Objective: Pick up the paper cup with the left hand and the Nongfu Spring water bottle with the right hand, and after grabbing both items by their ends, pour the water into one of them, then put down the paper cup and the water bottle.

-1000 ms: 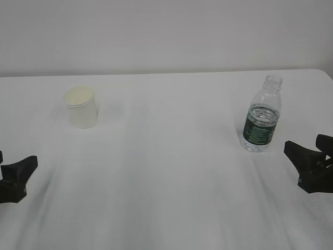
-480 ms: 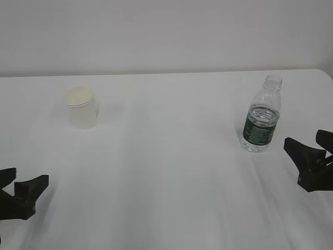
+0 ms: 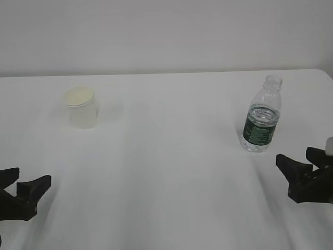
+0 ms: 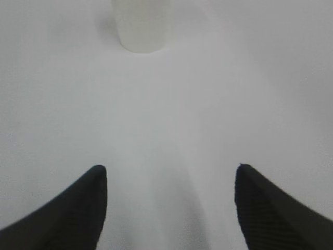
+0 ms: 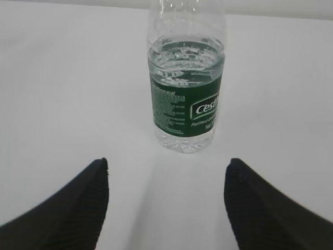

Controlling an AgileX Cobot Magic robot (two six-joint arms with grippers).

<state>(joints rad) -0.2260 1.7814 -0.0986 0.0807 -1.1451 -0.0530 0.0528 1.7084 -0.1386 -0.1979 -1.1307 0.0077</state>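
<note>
On the table [image 3: 166,172], taking its middle as the clock's centre, the cup [image 3: 81,107] stands at ten o'clock and the bottle [image 3: 261,114] at about two o'clock, well apart. The left gripper [image 3: 20,189] sits at eight o'clock, nearer than the cup; the right gripper [image 3: 300,167] at four, nearer than the bottle.

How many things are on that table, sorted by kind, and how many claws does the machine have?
Paper cups: 1, the cup
Water bottles: 1, the bottle
Claws: 2, the left claw and the right claw, both open and holding nothing
Total: 4
</note>
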